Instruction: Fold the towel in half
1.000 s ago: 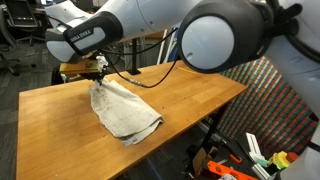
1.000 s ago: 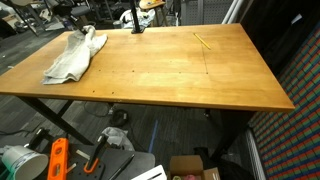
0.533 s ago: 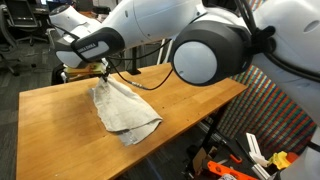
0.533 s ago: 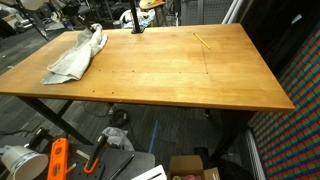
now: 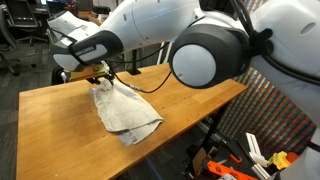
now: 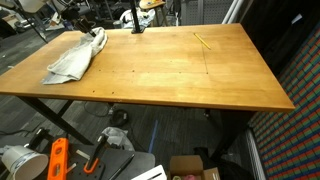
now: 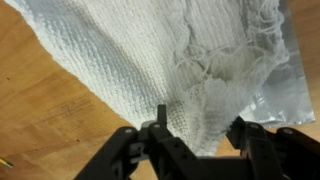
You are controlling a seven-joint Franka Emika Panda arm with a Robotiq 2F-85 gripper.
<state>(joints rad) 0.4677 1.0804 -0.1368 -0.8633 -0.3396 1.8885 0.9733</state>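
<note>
Cream-white cloth is lying heaped on the wooden table (image 5: 50, 130): the towel (image 5: 125, 108) is sitting doubled over on itself, one layer apparently draped across the other, as a fold in half would leave it. In an exterior view the towel (image 6: 72, 58) is resting near the table's far left corner. The gripper (image 7: 200, 122) is hovering at the towel's frayed edge with its jaws standing apart. Cloth is lying loose between them rather than pinched, probably so the folded layer settles undisturbed.
</note>
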